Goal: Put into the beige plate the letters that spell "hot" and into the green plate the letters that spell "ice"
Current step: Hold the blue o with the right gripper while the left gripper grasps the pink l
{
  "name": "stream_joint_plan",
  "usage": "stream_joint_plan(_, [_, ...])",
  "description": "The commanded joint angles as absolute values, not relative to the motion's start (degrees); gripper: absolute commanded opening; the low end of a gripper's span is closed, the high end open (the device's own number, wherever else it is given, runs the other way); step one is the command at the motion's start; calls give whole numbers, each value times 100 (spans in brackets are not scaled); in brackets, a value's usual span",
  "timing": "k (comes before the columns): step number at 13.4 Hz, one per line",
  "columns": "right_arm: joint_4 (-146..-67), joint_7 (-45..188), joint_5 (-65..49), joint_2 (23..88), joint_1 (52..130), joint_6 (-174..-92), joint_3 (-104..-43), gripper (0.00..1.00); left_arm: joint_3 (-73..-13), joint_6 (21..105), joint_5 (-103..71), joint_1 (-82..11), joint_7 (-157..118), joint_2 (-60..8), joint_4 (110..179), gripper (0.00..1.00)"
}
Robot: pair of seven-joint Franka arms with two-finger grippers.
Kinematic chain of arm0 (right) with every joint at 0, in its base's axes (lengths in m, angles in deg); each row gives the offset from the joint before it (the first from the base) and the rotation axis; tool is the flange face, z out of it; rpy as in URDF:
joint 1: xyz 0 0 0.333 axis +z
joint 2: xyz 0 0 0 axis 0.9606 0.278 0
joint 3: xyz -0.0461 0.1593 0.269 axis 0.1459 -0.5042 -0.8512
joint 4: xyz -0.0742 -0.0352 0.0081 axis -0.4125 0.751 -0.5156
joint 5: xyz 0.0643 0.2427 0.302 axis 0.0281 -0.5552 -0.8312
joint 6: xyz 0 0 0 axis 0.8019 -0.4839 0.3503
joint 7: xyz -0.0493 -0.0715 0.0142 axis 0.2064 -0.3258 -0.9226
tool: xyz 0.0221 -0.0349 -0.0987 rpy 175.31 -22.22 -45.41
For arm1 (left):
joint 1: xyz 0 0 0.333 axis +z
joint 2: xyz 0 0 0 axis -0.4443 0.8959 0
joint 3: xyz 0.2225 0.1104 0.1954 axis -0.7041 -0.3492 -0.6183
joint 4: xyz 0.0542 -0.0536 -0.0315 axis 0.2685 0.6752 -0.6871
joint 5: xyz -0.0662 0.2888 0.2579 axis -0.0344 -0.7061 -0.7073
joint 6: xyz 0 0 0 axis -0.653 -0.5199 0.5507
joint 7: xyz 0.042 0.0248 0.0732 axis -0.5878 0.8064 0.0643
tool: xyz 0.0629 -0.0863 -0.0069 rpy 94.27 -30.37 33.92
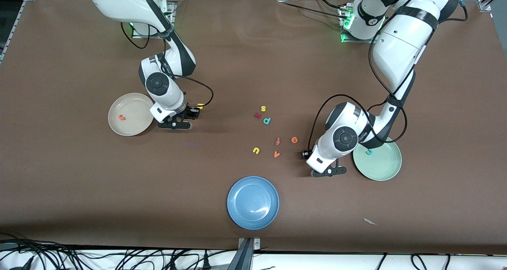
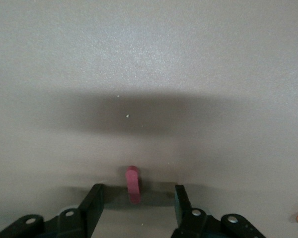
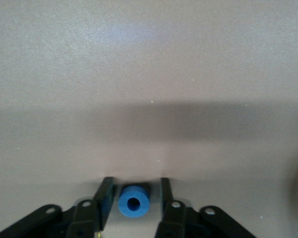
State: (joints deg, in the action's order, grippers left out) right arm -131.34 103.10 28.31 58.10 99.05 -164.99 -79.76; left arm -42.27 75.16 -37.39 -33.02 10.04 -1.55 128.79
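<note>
Both pincers down on the worktop [image 1: 79, 183], each straddling one letter.

Right pincer [image 3: 134, 196] beside beige plate [image 1: 136, 129], spread around blue o [image 3: 134, 202], not yet touching. Left pincer [image 2: 135, 203] near green plate [image 1: 386, 169], spread wide of dark red i [image 2: 133, 183]. Wrist views alone reveal both letters; front view alone shows orange t [image 1: 122, 117] and teal c [image 1: 369, 152] already plated, orange e [image 1: 294, 139] loose.

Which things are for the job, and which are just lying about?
Job: beige plate, green plate, t, h, c, e, o between right hand's fingers, i between left hand's.
Lying about: blue plate, s, p, u, v, f.
</note>
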Motion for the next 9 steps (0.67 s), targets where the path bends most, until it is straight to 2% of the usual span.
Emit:
stream_joint_plan(1, [-13217,10330,2757,5899,9864,-16588,-8016,40,-4267,7499,-3611,-3368,962,-83,12719,51])
stream_joint_plan(3, [-13217,10330,2757,5899,9864,-16588,-8016,38,-4267,7499,-3620,-3368,944,-83,12719,40])
stream_joint_plan(5, [-13217,10330,2757,5917,9864,-16588,-8016,32,-4267,7499,-3646,-3368,927,-74,12719,29])
stream_joint_plan(9, [-13217,10330,2757,5926,9864,-16579,-8025,28,-4276,7499,-3682,-3368,909,-39,12719,12])
